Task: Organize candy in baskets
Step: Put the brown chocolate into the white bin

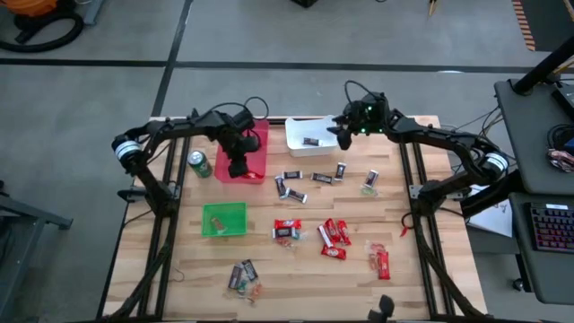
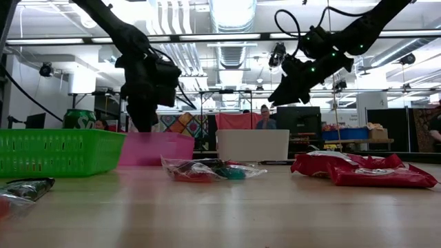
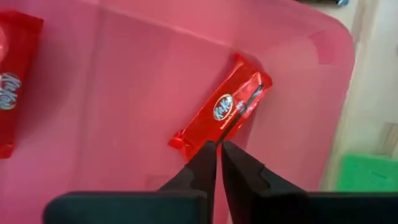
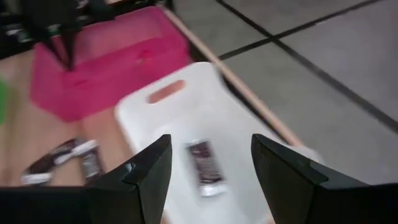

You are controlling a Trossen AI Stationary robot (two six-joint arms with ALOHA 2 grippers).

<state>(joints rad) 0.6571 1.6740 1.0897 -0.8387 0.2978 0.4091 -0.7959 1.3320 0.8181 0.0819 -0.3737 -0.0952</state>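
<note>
Left pincer (image 3: 217,149), clenched empty, hovers above a KitKat bar (image 3: 221,109) in the red basket (image 1: 256,170); right pincer (image 4: 211,165), released, hangs over the white basket (image 4: 249,124), apparently sorting.

Left gripper (image 1: 239,167) over red basket (image 1: 256,151); right gripper (image 1: 343,136) over white basket (image 1: 305,136).

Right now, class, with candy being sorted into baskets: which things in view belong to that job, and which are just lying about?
Belongs to the job:
- translucent red plastic basket, holding red-wrapped bars
- white rectangular plastic basket, holding one dark mini bar
- small green square plastic basket
- loose wrapped candy on the table
- left end effector, shut over the red basket
- right end effector, open over the white basket

Just lying about:
- green soda can
</note>
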